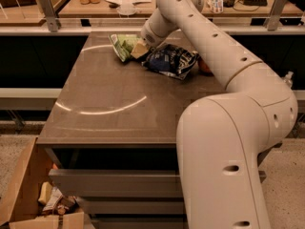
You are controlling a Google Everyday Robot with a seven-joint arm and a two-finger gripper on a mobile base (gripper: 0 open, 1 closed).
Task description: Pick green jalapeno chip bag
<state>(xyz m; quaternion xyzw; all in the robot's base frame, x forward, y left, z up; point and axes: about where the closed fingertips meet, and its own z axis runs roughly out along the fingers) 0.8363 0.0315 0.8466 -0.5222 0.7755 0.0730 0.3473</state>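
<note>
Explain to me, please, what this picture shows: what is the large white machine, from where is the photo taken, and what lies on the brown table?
The large cream-white shape is a robot arm; it fills the picture's right side and reaches to the far end of the table. There is only one camera view. It looks down on the table from near the robot; where it is mounted is not known. At the arm's tip is the gripper, its grasping tool, which sits at the right edge of the green jalapeno chip bag. To the right lies a dark blue and white snack bag. Whether the green bag is already held cannot be seen. An open cardboard box stands on the floor at lower left.
</note>
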